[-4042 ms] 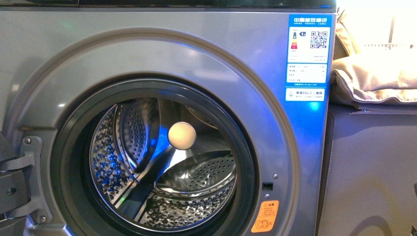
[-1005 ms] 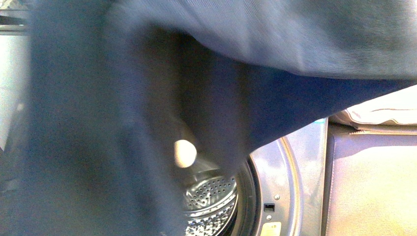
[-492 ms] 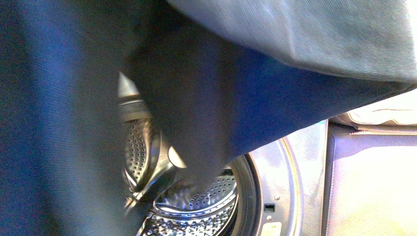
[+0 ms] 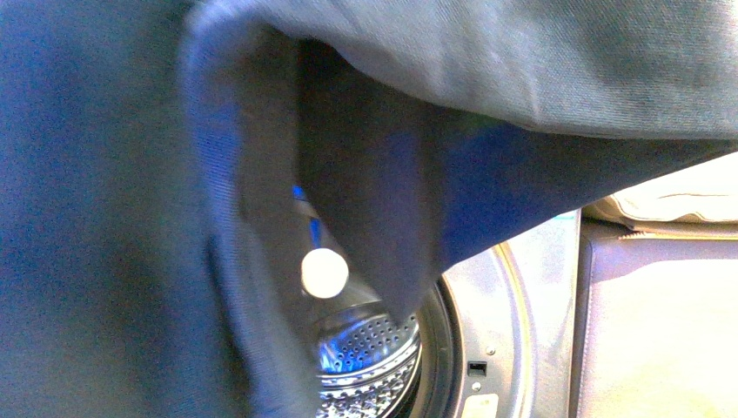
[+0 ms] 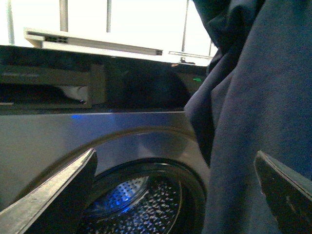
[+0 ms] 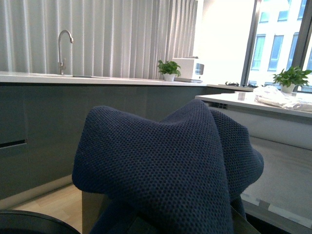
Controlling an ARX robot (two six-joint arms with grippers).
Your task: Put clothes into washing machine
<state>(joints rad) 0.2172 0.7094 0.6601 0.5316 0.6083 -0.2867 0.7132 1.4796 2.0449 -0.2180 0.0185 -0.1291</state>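
At the left wrist, the left gripper [image 5: 175, 156] stands wide open, its two fingers [image 5: 53, 195] far from each other with nothing pinched between them; the clothes [image 5: 258, 97], a dark navy garment, hang down just beside one finger. At the right wrist the same garment lies bunched in thick folds over the place where the right gripper should be, so its fingers are hidden and I cannot tell if they are closed on the fabric, though I suppose this arm carries it. Beyond the left gripper stands the washing machine [image 5: 97, 131], its porthole [image 5: 194, 183] open and the perforated drum [image 5: 141, 204] lit blue inside. In the front view the garment covers nearly all the picture, hanging like a curtain before the porthole; only through a gap one sees a part of the drum and a pale round knob [image 4: 325, 273] at its back. The garment is therefore in the air before the mouth, not yet inside. To the side, a beige cloth [image 4: 670, 196] rests on a grey cabinet [image 4: 653, 331], apart from all this. I judge the step in hand to be the carrying of the garment to the opening. The next move calls for bringing the bunch lower and forward through the porthole, with care that the loose hanging part does not catch there or remain outside.
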